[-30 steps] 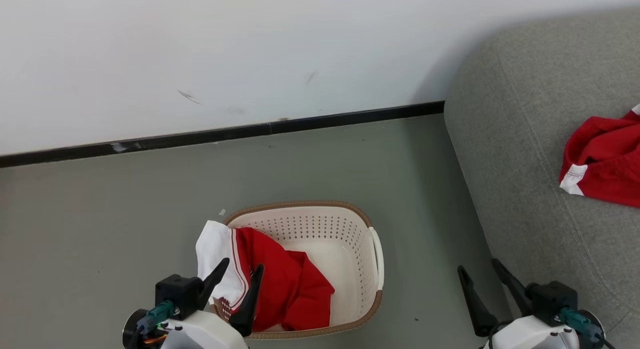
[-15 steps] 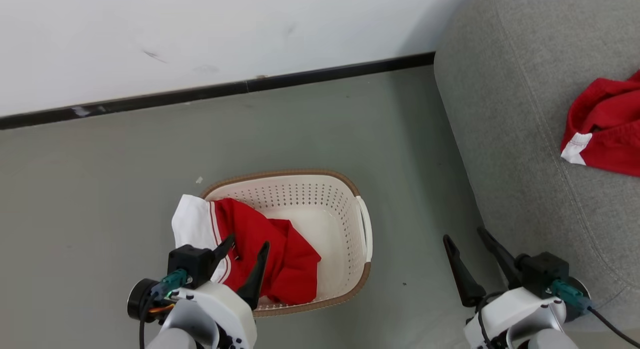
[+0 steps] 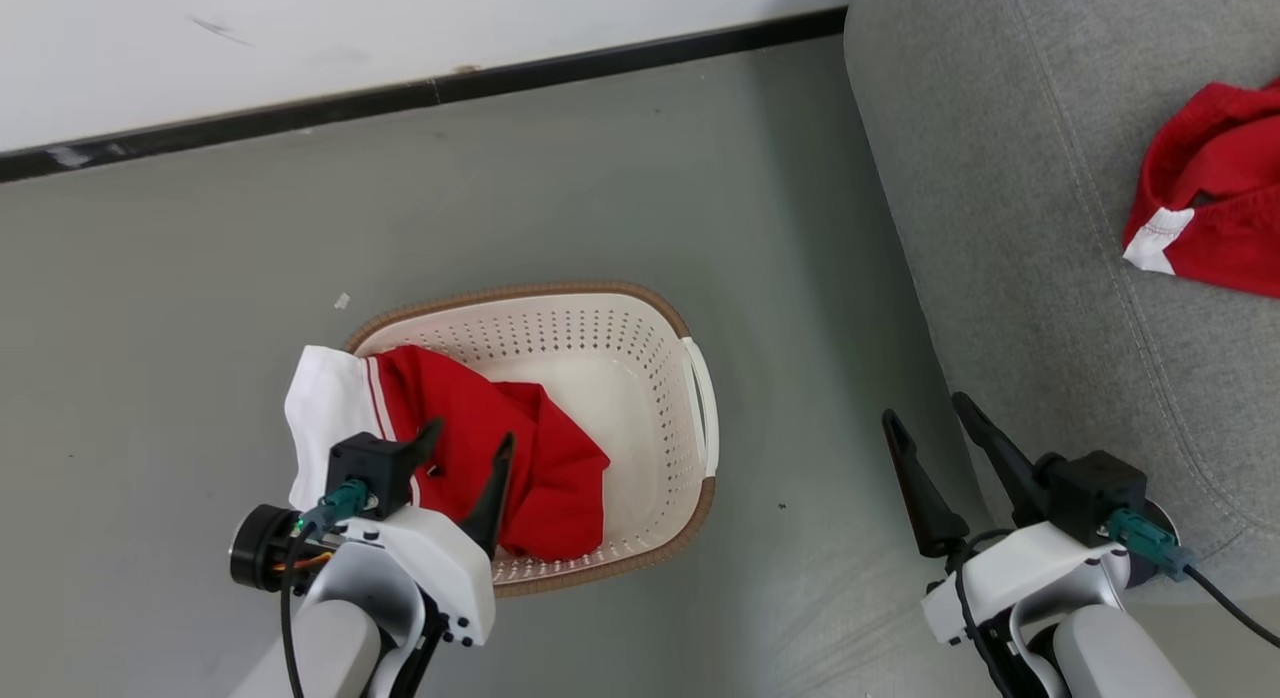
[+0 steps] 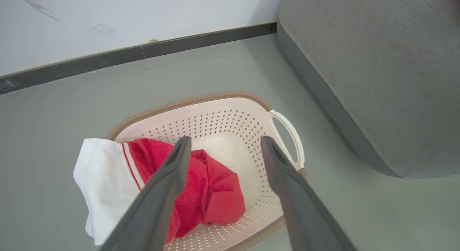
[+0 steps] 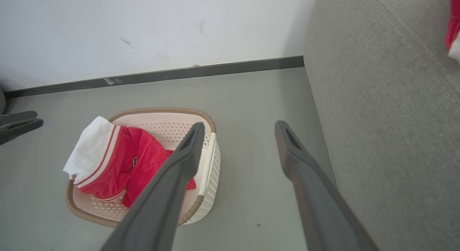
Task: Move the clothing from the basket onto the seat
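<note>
The red garment [image 3: 520,458] with white trim lies bunched in the left half of the cream laundry basket [image 3: 650,378], with its white part hanging over the rim; another red piece [image 3: 1210,208] is on the grey sofa [image 3: 1000,178]. The left gripper [image 3: 470,436] hovers above the basket's garment with fingers spread, so I think it should descend onto the thick red fold, not the loose white edge. The right gripper [image 3: 925,410], also spread and empty, is beside the sofa.

Grey floor [image 3: 200,278] bearing basket [image 3: 550,328] near sofa [image 3: 1000,228], apart.
</note>
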Controlling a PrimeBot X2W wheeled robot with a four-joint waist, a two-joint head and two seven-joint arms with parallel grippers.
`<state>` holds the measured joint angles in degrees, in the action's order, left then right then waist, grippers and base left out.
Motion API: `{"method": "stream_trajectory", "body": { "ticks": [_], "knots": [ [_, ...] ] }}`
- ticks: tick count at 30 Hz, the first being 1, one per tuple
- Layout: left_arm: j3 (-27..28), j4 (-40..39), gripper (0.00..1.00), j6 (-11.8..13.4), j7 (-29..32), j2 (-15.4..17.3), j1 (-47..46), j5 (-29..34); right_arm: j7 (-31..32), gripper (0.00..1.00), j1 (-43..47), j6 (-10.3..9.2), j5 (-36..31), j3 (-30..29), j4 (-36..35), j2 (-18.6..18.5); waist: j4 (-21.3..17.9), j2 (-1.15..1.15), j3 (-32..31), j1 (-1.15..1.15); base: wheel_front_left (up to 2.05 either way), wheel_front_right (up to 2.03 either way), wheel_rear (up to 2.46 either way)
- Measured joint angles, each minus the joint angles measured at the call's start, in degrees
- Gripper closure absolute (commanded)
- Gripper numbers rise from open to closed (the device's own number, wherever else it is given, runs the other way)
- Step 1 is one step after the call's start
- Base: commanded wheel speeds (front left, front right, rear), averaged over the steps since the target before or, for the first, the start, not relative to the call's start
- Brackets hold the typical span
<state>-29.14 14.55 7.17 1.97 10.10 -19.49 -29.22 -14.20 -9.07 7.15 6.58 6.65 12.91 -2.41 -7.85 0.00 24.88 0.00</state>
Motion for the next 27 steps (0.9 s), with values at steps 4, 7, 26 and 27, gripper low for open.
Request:
{"method": "stream_trajectory", "body": {
  "ticks": [4,7,26,27],
  "knots": [
    [0.9,1.3,0.00,1.1,0.5,0.9,-0.8,0.6,0.0,0.00,-1.1,0.00,0.7,0.6,-0.1,0.0,-0.6,0.00,1.8,0.00,0.00,0.00,0.00],
    [1.7,1.7,0.00,1.9,0.5,1.2,-1.7,0.6,0.0,0.00,-2.0,0.00,1.0,1.2,-0.1,0.0,-1.1,0.00,3.1,0.00,0.00,0.00,0.00],
    [5.2,6.1,0.00,5.3,0.5,4.1,-5.2,1.7,0.0,0.00,-7.6,0.00,3.0,2.5,-0.6,0.0,-3.4,0.00,9.8,0.00,0.00,0.00,0.00],
    [5.3,6.5,0.00,5.4,0.5,4.2,-5.3,1.7,0.0,0.00,-7.9,0.00,3.0,2.6,-0.6,0.0,-3.5,0.00,10.1,0.00,0.00,0.00,0.00]
  ]
}}
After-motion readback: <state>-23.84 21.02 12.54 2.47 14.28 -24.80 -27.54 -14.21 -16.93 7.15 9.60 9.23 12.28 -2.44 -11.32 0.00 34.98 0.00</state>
